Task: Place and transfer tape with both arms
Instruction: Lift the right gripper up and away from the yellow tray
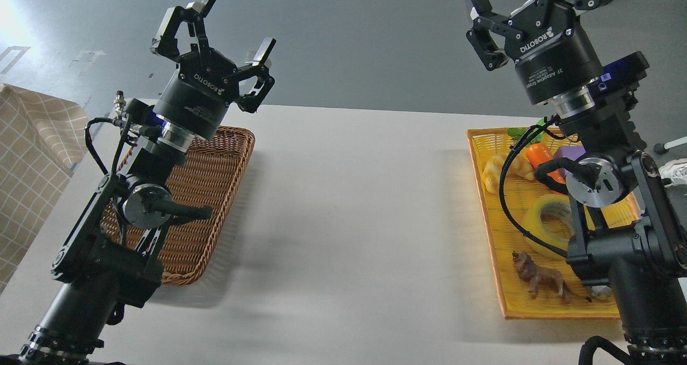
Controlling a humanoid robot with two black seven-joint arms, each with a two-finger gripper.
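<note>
Both grippers are raised above the table with fingers spread wide and nothing between them: the left gripper (214, 32) over the far end of the brown wicker basket (214, 193), the right gripper (536, 11) beyond the far edge of the yellow tray (496, 247). Between basket and tray the white table (365, 209) lies bare. One tape (550, 223) lies flat in the tray, partly behind the right arm. Around it sit one brown animal figure (539, 276), one croissant toy (504, 169), one carrot toy (542, 155) and one purple block (569, 153). A checked cloth (32, 161) hangs at the left edge
</note>
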